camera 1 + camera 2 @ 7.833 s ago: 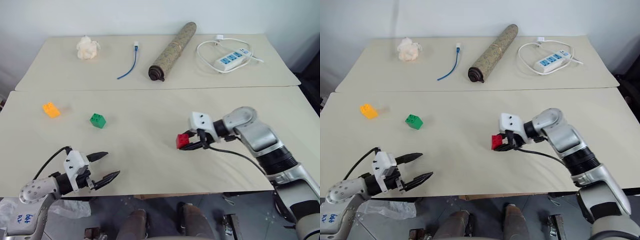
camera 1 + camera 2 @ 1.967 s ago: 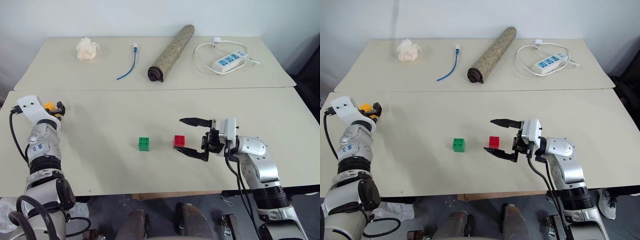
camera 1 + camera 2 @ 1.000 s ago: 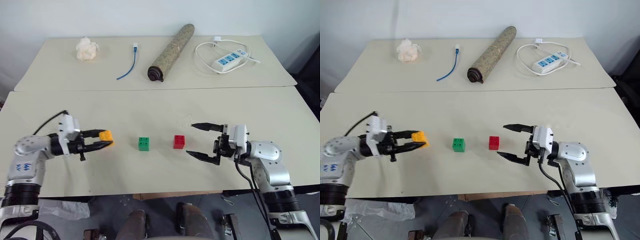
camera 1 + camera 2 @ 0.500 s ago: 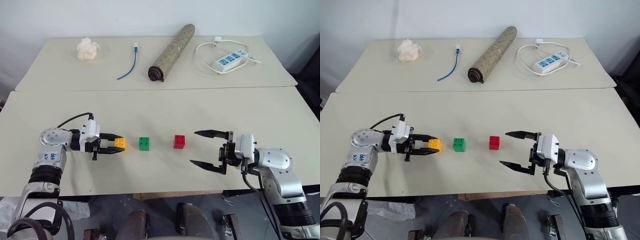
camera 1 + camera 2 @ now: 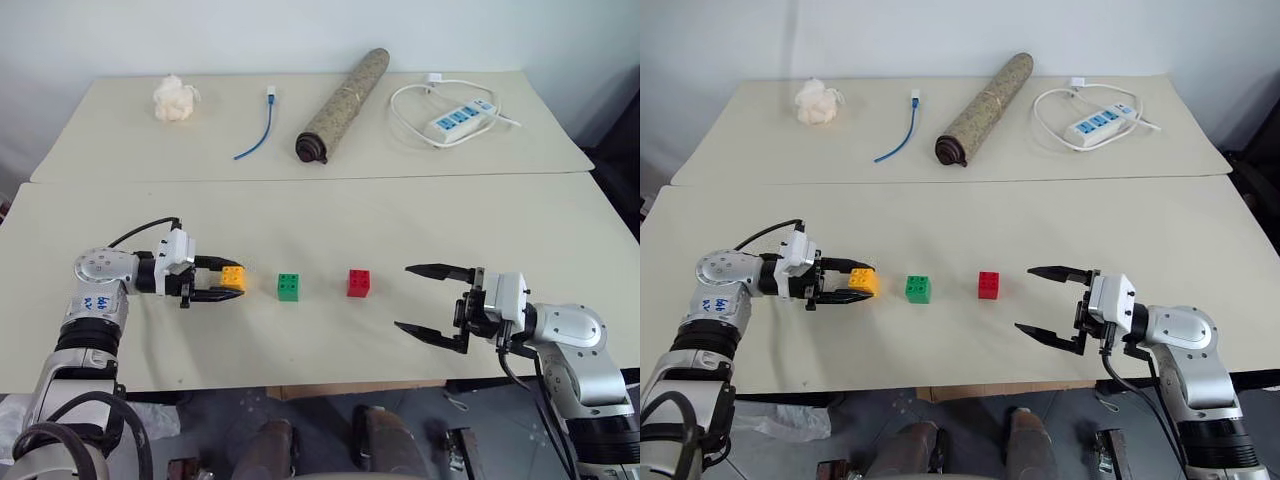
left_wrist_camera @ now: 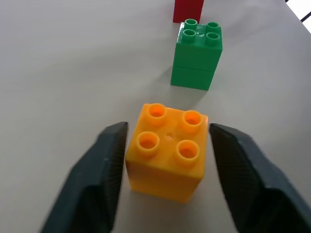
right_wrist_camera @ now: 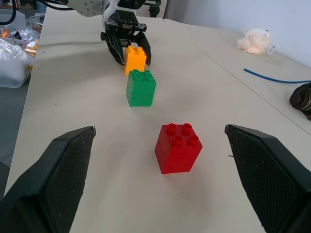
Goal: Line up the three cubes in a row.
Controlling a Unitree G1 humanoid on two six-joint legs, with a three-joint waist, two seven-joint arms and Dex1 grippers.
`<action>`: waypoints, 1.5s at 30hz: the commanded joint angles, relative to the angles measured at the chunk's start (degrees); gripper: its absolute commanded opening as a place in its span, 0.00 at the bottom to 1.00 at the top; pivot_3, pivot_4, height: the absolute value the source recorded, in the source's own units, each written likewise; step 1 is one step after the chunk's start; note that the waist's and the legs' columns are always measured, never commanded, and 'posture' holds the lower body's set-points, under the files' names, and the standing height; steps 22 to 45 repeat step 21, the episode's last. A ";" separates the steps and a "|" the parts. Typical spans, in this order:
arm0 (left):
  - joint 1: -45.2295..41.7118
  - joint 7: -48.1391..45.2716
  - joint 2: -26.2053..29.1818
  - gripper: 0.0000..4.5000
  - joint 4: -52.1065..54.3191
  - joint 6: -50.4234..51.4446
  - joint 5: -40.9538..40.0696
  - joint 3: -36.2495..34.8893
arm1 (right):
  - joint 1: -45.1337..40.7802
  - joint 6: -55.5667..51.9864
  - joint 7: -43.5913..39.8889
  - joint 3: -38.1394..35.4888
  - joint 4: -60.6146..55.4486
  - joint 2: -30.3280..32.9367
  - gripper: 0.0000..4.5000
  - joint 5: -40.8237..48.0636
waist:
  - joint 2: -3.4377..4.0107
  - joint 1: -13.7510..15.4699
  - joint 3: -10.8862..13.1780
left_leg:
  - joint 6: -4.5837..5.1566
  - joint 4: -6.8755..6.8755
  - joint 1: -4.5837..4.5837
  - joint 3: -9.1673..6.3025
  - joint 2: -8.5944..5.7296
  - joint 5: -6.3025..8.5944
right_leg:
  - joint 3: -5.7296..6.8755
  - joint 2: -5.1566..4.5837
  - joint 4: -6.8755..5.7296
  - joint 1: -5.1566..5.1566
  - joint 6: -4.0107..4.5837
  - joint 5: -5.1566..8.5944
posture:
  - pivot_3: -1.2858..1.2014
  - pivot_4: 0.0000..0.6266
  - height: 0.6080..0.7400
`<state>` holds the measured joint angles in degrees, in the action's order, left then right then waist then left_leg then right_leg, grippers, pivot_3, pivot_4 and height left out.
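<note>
A robot's view looked down on a beige table (image 5: 330, 345). Three studded toy cubes were in a line across its near half: an orange cube (image 5: 233, 277) on the robot's left, a green cube (image 5: 288, 287) in the middle, and a red cube (image 5: 359, 283) on the right. They were evenly spaced and apart from one another, so the row looked essentially formed.

The left gripper (image 5: 214, 281) lay level at the orange cube, one black finger on each side of it. In the left wrist view the orange cube (image 6: 167, 151) was held between the fingers, with both of them at its sides. The right gripper (image 5: 432, 302) hovered well to the right of the red cube, fingers spread wide and empty.

The cubes looked like hard, light plastic: stiff, not fragile, with smooth sides that could slip. The flat opposite side walls were the best place to pinch, below the studs. Being light, one could be nudged out of line by a passing finger.
</note>
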<state>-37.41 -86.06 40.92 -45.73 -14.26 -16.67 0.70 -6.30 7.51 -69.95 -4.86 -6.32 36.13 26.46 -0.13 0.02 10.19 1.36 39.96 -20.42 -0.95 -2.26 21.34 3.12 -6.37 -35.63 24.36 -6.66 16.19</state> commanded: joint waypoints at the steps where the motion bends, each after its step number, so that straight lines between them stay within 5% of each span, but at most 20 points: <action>1: 1.27 -5.13 2.60 0.89 3.58 2.41 -2.46 -2.25 | -1.26 1.61 -1.54 -1.51 1.00 1.07 1.00 1.12 | 0.00 -0.14 0.00 | 0.00 0.00 0.00 0.00 0.00 0.00 | -0.01 0.00 0.00 0.00 0.00 0.00 | 0.52 0.24 1.00; 3: 2.31 -2.89 3.17 0.99 6.19 4.69 -4.18 -4.02 | -2.17 1.95 -2.43 -1.77 1.98 1.25 1.00 1.46 | 0.00 -0.11 0.00 | 0.00 -0.01 0.00 0.00 0.02 0.00 | -0.02 -0.08 0.00 0.00 0.00 0.00 | 0.52 0.24 1.00; 10: 14.89 6.76 10.00 0.99 20.13 13.51 -9.20 -16.45 | -8.25 -1.25 -8.80 -2.41 3.85 5.58 1.00 5.04 | 0.04 -0.48 0.05 | -0.06 -0.06 0.00 -0.04 0.14 0.03 | -0.10 -0.18 0.08 0.03 0.02 0.01 | 0.52 0.24 1.00; 16: 24.09 11.99 10.51 0.99 26.94 13.23 -9.33 -22.84 | -14.17 -3.80 -13.08 -1.86 6.53 9.91 1.00 4.91 | 0.13 0.10 0.11 | -0.06 -0.02 0.00 -0.15 0.13 0.04 | -0.20 -0.26 0.28 -0.08 0.04 0.02 | 0.52 0.24 1.00; 45: 29.33 16.77 8.46 0.99 29.11 10.31 -7.30 -24.07 | -16.04 -0.29 -14.03 -1.23 12.02 8.49 1.00 2.39 | 0.14 0.12 0.11 | -0.08 -0.09 0.00 -0.20 0.13 0.05 | -0.31 -0.28 0.45 -0.09 0.06 0.01 | 0.52 0.24 1.00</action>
